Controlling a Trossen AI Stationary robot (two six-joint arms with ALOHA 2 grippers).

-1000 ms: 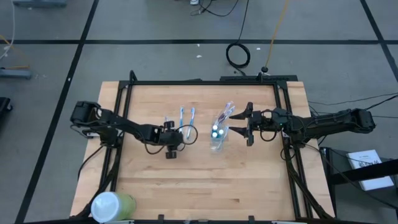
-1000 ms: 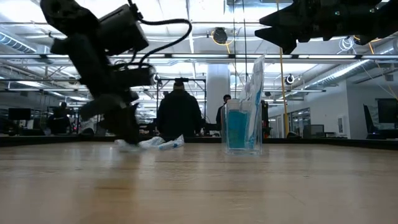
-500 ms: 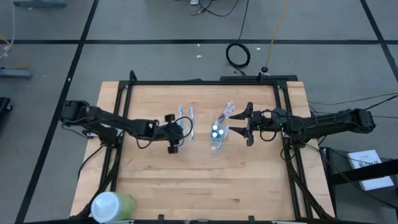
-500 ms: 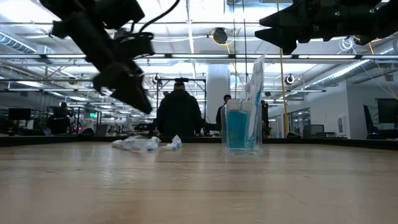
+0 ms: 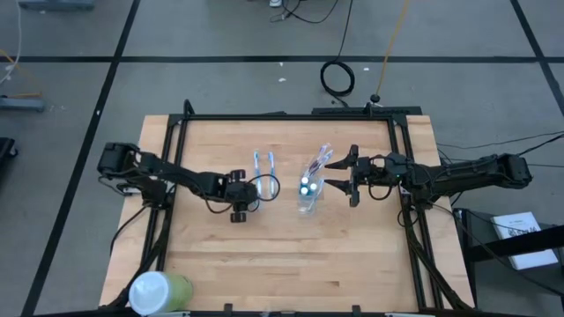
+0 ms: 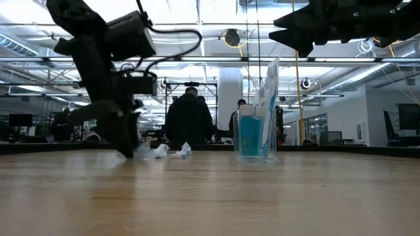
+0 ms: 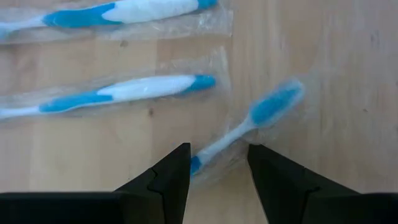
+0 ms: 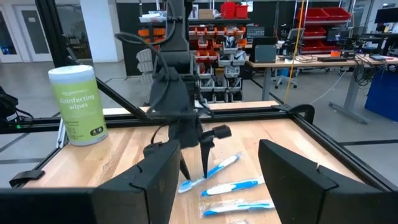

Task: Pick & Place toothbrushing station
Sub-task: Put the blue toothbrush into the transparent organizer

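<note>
**Left fingers down over a wrapped toothbrush**

My left gripper (image 5: 249,191) is low over the wooden table (image 5: 291,255), fingers spread, and a blue-and-white toothbrush in a clear wrapper (image 7: 249,124) lies slanted right between my fingertips, its handle end running into the gap. I can't tell whether the pads touch it. Just beyond my fingers lie two more blue-and-white wrapped toothbrushes (image 7: 118,99), side by side and flat on the wood, one past the other.

Off to the side of my left gripper, near but apart, stands the small clear plastic cup (image 5: 308,195), upright, with wrapped brushes sticking out of its top. My right gripper (image 5: 339,177) hovers just beside that cup on its far side, above the table, fingers wide apart and holding nothing.

From my right wrist I see the pale-green cylindrical wipes container (image 8: 78,104) standing at the table's corner. In the low view people (image 6: 189,121) stand in the room behind.
</note>
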